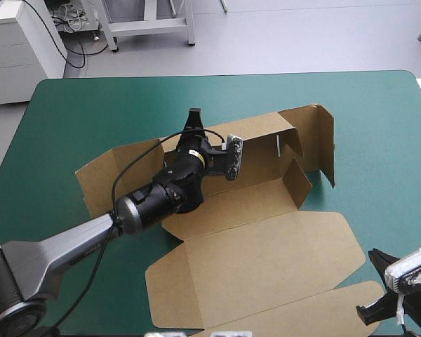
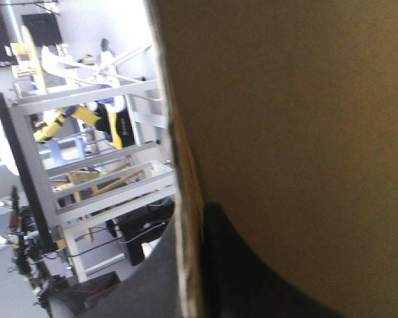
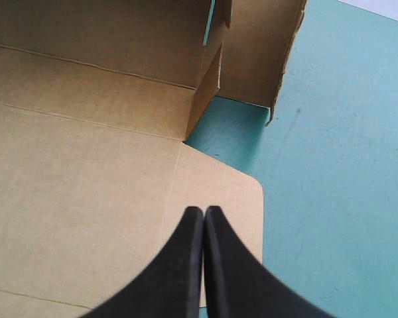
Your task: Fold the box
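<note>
Teal-green cover [image 1: 379,126] | left fingers [image 2: 252,288] pinch box [image 1: 266,246] wall, wrist view only | right fingers [image 3: 186,271] pressed together

My table [image 1: 379,140] has a teal-green cover. Beyond its far edge I see a pale grey floor [image 1: 302,35]. At the far left stands a white cabinet [image 1: 17,49]. To its right are the legs of a white metal frame [image 1: 151,27], with loose cables [image 1: 71,21] between them.

The left arm [image 1: 63,246] is a grey tube with a silver collar, then bulky black housings bearing a small yellow mark behind the left claw [image 1: 194,116]; the right claw [image 3: 203,222] has smooth black fin-shaped fingers [image 3: 182,265]
</note>
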